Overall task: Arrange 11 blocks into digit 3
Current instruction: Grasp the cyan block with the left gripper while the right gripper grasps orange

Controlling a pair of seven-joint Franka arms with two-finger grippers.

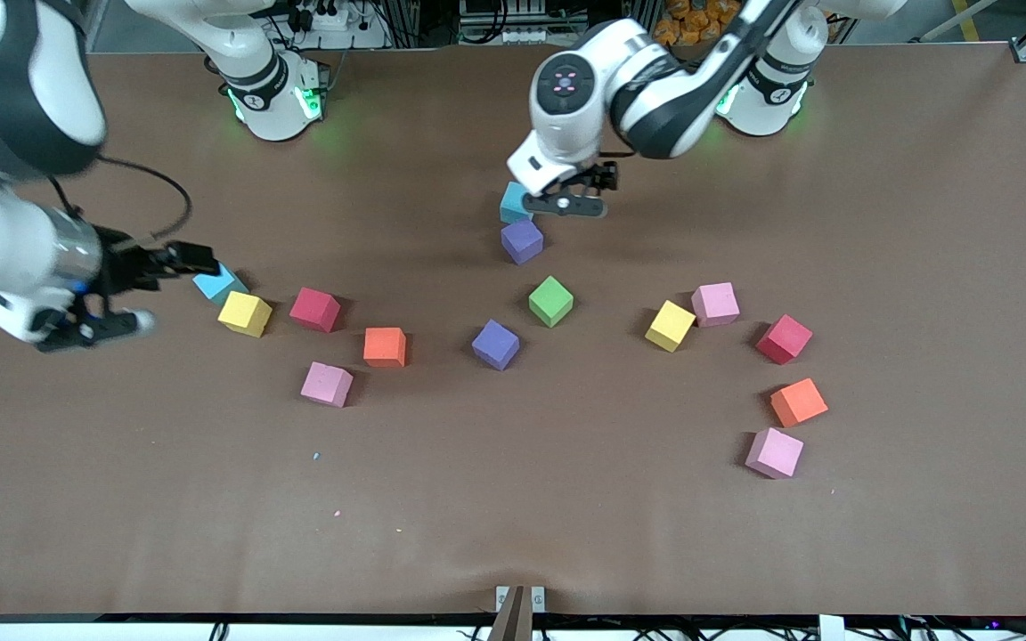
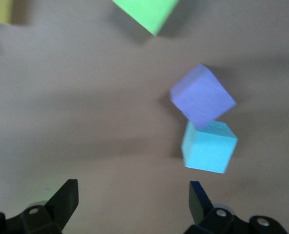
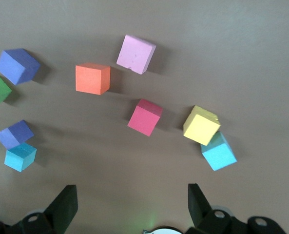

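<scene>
The blocks lie loose on the brown table, and no digit figure shows. A light blue cube (image 1: 513, 203) touches a purple cube (image 1: 522, 240) near the middle; both show in the left wrist view, light blue (image 2: 208, 146) and purple (image 2: 202, 95). My left gripper (image 1: 571, 191) hovers well above the table near the light blue cube, open and empty (image 2: 132, 202). My right gripper (image 1: 178, 289) is open and empty (image 3: 129, 204), high above the table near another light blue cube (image 1: 219, 283) that touches a yellow cube (image 1: 244, 313).
Toward the right arm's end lie red (image 1: 314, 309), orange (image 1: 385, 347) and pink (image 1: 327, 384) cubes. Mid-table are green (image 1: 551, 301) and purple (image 1: 495, 344). Toward the left arm's end lie yellow (image 1: 670, 325), pink (image 1: 715, 304), red (image 1: 783, 339), orange (image 1: 799, 402) and pink (image 1: 774, 452).
</scene>
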